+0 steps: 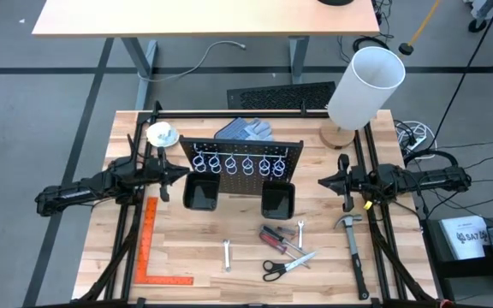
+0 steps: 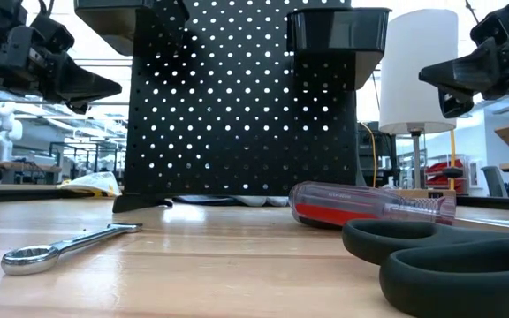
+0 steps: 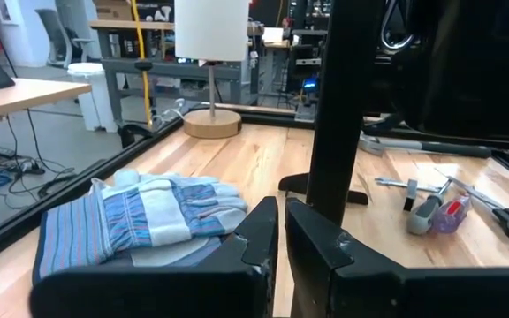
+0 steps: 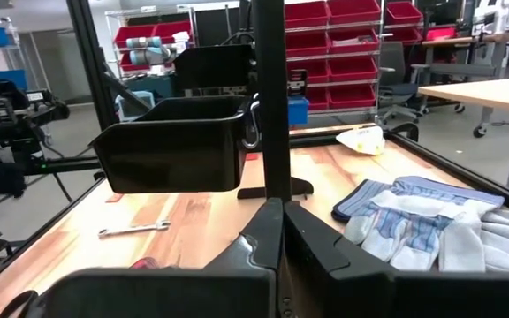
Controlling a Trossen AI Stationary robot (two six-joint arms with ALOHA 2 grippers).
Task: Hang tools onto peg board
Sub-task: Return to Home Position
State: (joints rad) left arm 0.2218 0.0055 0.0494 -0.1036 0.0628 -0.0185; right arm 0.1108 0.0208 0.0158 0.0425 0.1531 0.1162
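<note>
The black peg board (image 1: 245, 162) stands upright mid-table on its foot, with a row of wire rings and two black bins (image 1: 202, 192) on its near face. The tools lie flat on the wood in front of it: a wrench (image 1: 227, 254), red and dark screwdrivers (image 1: 276, 238), a second wrench (image 1: 300, 229) and black-handled scissors (image 1: 288, 265). My left gripper (image 1: 183, 174) hovers level beside the board's left edge, its fingers (image 3: 259, 238) a narrow slit apart and holding nothing. My right gripper (image 1: 322, 181) hovers level off the board's right edge, shut and holding nothing.
A hammer (image 1: 352, 244) lies at the near right and an orange square ruler (image 1: 148, 248) at the near left. Behind the board lie striped work gloves (image 1: 245, 130). A white lamp (image 1: 362, 85) stands at the far right and a small white object (image 1: 161, 133) at the far left.
</note>
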